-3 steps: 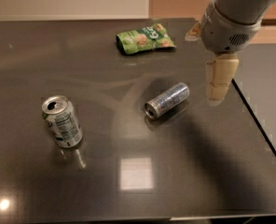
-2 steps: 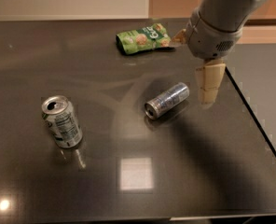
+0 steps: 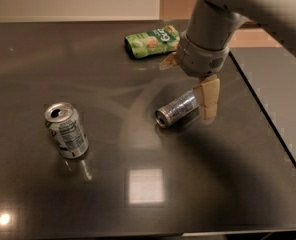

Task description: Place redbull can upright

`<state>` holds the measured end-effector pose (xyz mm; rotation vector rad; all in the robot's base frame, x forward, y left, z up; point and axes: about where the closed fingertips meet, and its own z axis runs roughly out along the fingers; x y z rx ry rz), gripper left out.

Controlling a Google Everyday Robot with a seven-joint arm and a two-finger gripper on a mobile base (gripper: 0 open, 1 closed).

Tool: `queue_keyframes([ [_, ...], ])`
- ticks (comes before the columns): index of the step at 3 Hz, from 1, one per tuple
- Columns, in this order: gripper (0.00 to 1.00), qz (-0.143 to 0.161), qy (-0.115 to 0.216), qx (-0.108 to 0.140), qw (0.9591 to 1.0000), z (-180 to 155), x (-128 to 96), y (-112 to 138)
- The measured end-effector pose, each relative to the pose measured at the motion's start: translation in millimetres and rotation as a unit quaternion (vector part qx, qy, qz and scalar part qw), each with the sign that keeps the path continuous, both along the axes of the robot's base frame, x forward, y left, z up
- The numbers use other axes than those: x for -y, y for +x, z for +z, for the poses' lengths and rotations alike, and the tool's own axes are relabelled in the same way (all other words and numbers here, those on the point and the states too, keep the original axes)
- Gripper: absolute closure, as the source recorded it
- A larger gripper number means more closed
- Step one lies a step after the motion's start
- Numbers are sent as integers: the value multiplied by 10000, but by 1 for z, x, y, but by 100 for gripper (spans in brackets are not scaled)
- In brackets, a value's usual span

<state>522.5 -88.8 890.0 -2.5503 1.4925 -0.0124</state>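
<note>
Since one second ago, the arm has come to the left and a little lower, so the claw (image 3: 188,91) is now much closer to the lying can; both cans and the bag stayed where they were.

The claw hangs over the right half of the desk (image 3: 238,184), just above its surface. I see it released, grasping nothing. One pale finger (image 3: 208,100) points down, just beside the far right end of the thin can. The other finger (image 3: 168,62) sticks out to the left behind the grey wrist, well apart from the first one.

The redbull can (image 3: 177,109) lies on its side on the desk, not upright. It rests diagonal, with one round end toward me and to the left, and the other end near the lower finger. I cannot tell if the finger touches it.

Behind the wrist, near the far edge of the desk, lies a green snack bag (image 3: 152,40). Far to the left stands a wider silver can (image 3: 66,130), upright, with its top opened and a label on its side. It is well apart from the thin can.
</note>
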Motion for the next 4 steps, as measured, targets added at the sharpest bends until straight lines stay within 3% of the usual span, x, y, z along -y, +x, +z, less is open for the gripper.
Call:
queue_keyframes([
  [2,0,294,-185,-394,9986,-44,-12,5],
  [4,41,502,-293,-717,9957,-53,-23,1],
])
